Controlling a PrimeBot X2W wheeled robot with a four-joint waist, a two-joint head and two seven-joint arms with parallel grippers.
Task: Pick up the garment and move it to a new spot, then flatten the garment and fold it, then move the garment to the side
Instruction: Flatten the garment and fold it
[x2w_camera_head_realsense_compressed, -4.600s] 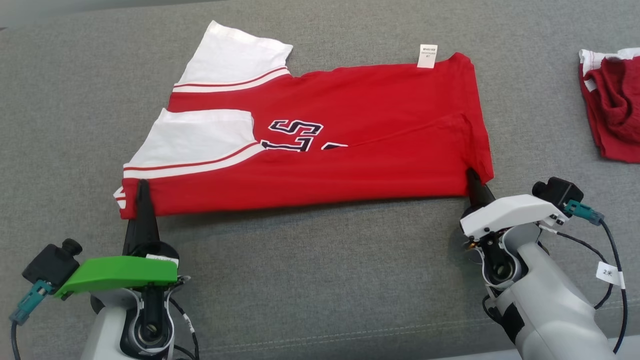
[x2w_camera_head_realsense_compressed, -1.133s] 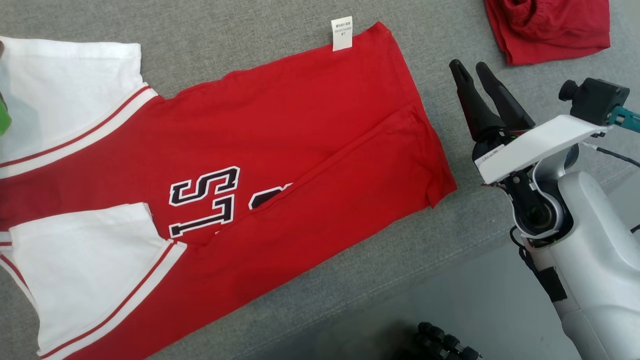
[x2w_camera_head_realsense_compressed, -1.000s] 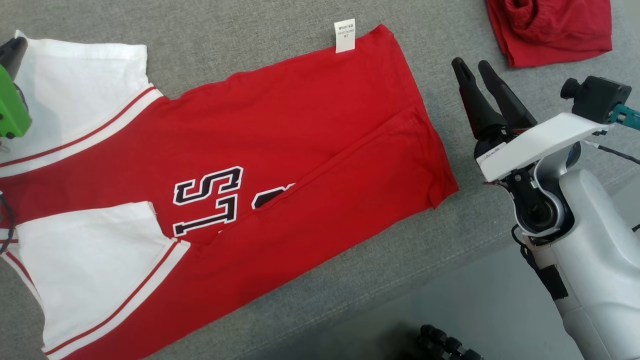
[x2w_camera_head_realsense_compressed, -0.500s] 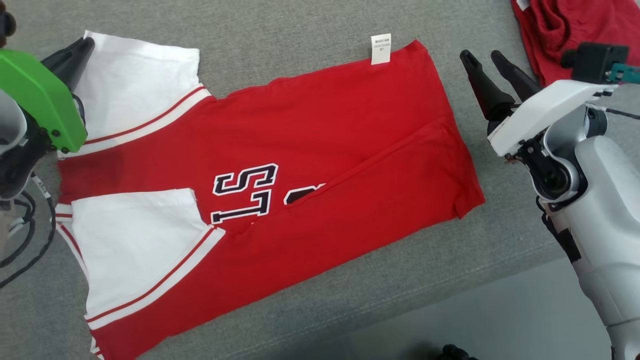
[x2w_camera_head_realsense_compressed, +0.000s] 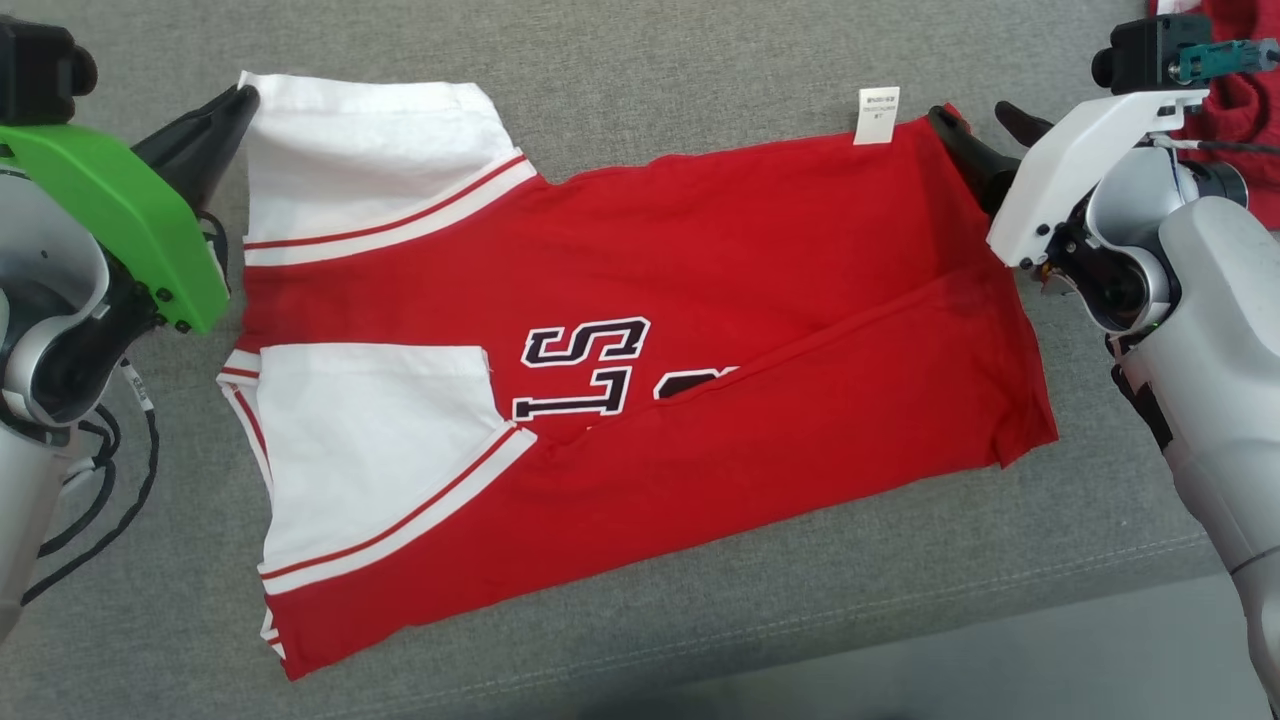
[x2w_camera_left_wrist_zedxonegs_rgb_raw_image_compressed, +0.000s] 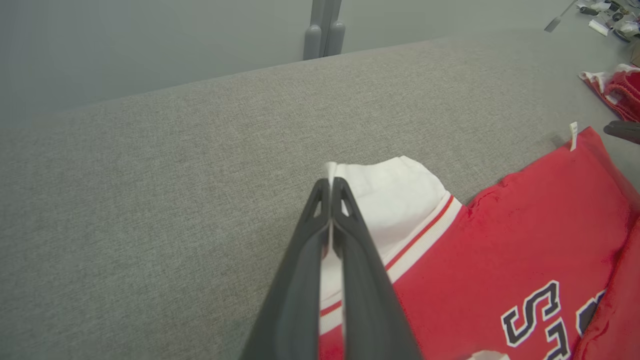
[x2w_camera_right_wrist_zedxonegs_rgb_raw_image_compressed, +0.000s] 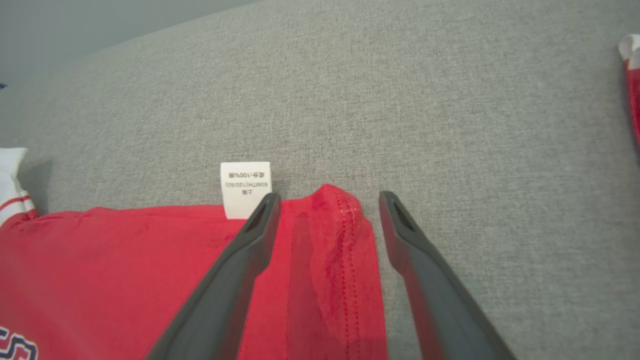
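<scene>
The left hand (x2w_camera_left_wrist_zedxonegs_rgb_raw_image_compressed: 330, 189) is clamped on the garment's (x2w_camera_left_wrist_zedxonegs_rgb_raw_image_compressed: 525, 235) white sleeve (x2w_camera_left_wrist_zedxonegs_rgb_raw_image_compressed: 395, 195) over grey upholstery (x2w_camera_left_wrist_zedxonegs_rgb_raw_image_compressed: 150, 175).

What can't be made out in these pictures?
Shirt lettering: head view, lower part tucked under the folded red flap; left wrist view, cut by the bottom edge.
Care label print: head view, too small.
Second red garment: head view, cut off at the top-right corner, behind the wrist camera.

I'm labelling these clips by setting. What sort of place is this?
Probably a robot test room rather than a home: a shirt spread on a broad grey fabric surface, a second red garment set aside, and a bare grey floor.
</scene>
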